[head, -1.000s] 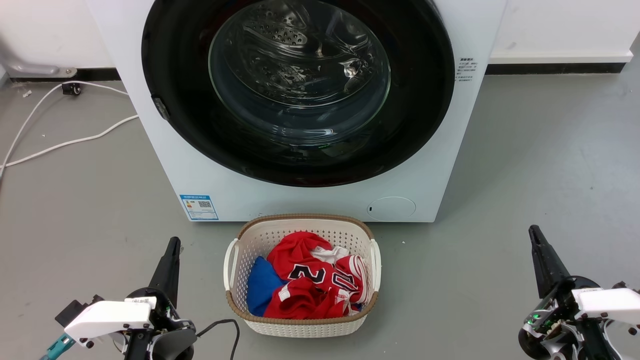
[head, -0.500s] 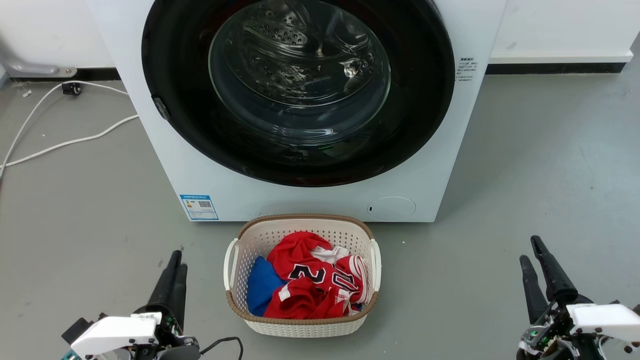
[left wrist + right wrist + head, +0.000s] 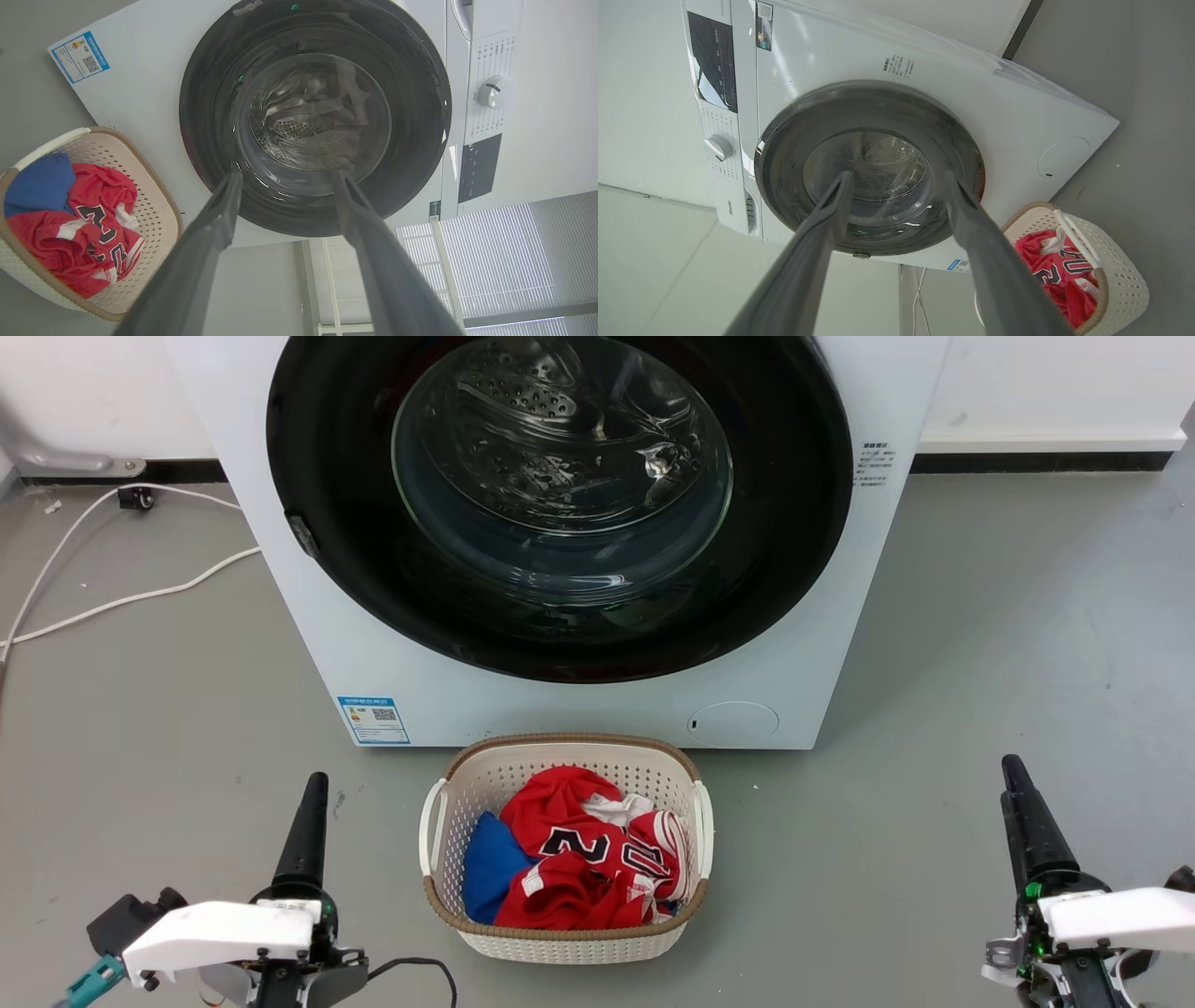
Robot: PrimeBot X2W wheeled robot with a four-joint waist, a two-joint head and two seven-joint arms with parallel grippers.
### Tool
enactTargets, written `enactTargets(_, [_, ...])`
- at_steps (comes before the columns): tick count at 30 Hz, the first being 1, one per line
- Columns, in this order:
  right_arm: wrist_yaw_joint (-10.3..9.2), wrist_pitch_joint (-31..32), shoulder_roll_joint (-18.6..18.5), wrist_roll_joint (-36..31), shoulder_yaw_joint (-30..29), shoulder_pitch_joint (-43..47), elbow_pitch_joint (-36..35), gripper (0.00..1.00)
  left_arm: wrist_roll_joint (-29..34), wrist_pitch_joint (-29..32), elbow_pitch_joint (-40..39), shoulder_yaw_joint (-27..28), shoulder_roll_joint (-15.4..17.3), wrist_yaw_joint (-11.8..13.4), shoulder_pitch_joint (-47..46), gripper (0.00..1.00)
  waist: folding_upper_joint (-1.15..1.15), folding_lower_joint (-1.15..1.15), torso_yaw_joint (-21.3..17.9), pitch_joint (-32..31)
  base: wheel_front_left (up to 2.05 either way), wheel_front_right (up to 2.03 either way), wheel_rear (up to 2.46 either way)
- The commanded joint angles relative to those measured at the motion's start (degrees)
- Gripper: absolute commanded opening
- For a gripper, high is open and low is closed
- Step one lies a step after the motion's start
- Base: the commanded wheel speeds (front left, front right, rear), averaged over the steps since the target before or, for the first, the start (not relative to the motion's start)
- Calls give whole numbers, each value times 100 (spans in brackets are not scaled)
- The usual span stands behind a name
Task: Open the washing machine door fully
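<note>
Door: round glossy black washing machine door (image 3: 794,523), closed on white washing machine (image 3: 560,709).
Left gripper (image 3: 287,173): jaws apart, empty.
Right gripper (image 3: 897,175): jaws apart, empty.

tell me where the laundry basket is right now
In the head view the laundry basket stands at bottom centre, just in front of the washing machine, with the left gripper and right gripper out to either side.

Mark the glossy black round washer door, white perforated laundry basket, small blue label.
glossy black round washer door (image 3: 560,504), head view, central glass bowl.
white perforated laundry basket (image 3: 560,947), head view, front wall.
small blue label (image 3: 373,721), head view, its centre.
</note>
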Motion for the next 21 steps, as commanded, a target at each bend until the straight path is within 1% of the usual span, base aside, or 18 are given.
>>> enactTargets(1, [9, -59, -12, -295, 23, -32, -179, 100, 238, -64, -159, -41, 13, 50, -33, 100, 0, 0, 2, 0, 0, 0, 0])
enactTargets(12, [10, -315, -9, -1952, 241, 81, -625, 100, 1769, -321, -412, -327, 13, 351, 54, 100, 0, 0, 8, 2, 0, 0, 0])
enactTargets(20, [10, -484, -6, -3114, 428, 186, -788, 100, 2671, -488, -531, -541, 33, 547, 126, 100, 0, 0, 14, -13, 0, 0, 0])
enactTargets(21, [10, -544, -6, -3461, 459, 222, -829, 100, 2955, -549, -569, -619, 64, 632, 151, 100, 0, 0, 17, -21, 0, 0, 0])
